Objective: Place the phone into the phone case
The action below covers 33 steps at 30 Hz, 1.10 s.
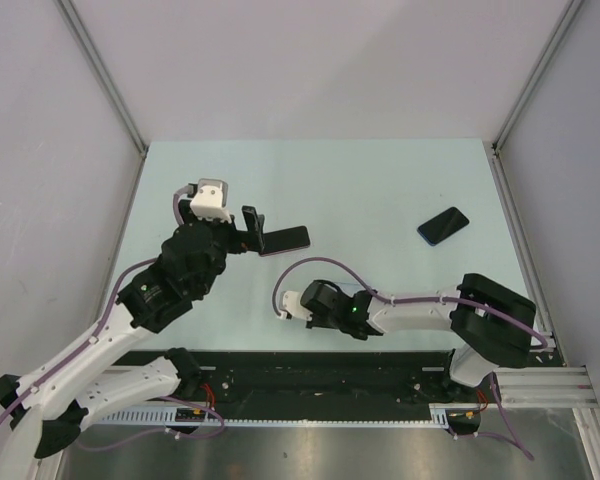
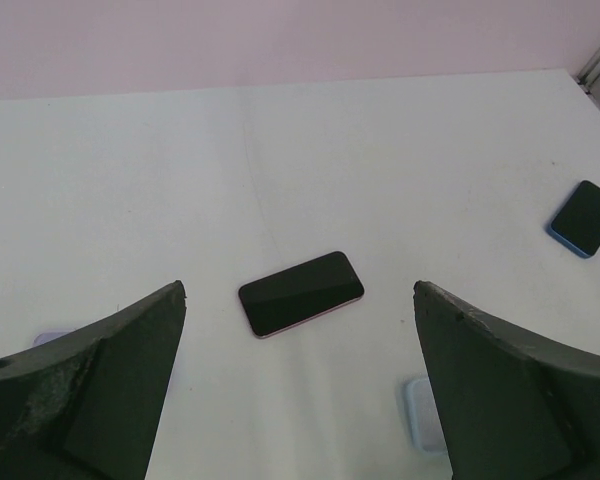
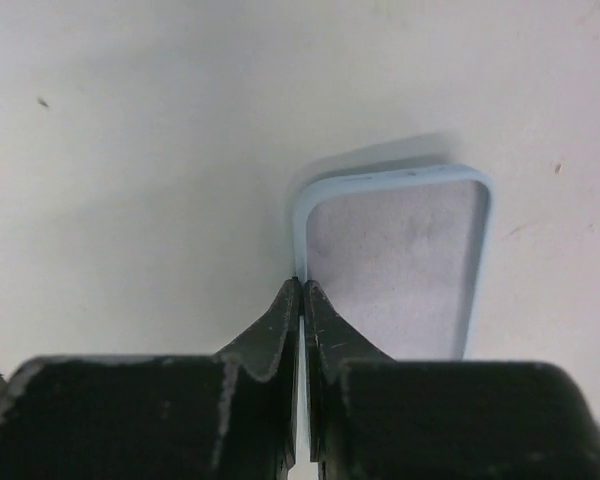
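Case [image 3: 395, 260] edge pinched thin in closed right fingers [image 3: 280, 325], left fingers [image 2: 110, 390] spread wide; may slip out if lifted.

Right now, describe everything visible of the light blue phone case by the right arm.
The phone case is a light blue shell with rounded corners, a thin raised rim and a pale greyish lining that looks like soft fabric. It is empty and open side up, seemingly resting on the white table. Its near end is cut off in the right wrist view. The right hand is shut on one long rim wall, a finger on either side.
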Each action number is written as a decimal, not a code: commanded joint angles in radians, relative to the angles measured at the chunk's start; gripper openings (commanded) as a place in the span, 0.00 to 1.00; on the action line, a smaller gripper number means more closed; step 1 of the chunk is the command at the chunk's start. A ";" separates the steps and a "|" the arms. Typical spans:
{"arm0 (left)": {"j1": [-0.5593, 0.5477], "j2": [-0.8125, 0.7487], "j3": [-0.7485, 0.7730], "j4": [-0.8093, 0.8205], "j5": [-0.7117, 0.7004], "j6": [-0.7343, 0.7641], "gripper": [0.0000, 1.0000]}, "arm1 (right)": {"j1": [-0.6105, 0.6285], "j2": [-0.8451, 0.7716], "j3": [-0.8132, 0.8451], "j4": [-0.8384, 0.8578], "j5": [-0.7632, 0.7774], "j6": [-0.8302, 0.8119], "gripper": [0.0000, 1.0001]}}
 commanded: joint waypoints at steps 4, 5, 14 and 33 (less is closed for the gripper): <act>-0.001 -0.015 0.000 0.027 -0.010 -0.029 1.00 | 0.030 -0.056 -0.017 0.130 0.123 0.023 0.13; -0.001 -0.015 -0.002 0.030 -0.003 -0.029 1.00 | 0.022 -0.076 -0.019 0.130 0.125 0.048 0.16; -0.001 -0.012 -0.008 0.036 0.002 -0.026 1.00 | -0.078 -0.245 -0.085 0.151 0.072 0.313 0.34; -0.011 0.110 0.023 0.013 0.140 -0.026 1.00 | -1.028 -0.221 0.075 -0.052 0.127 1.173 0.98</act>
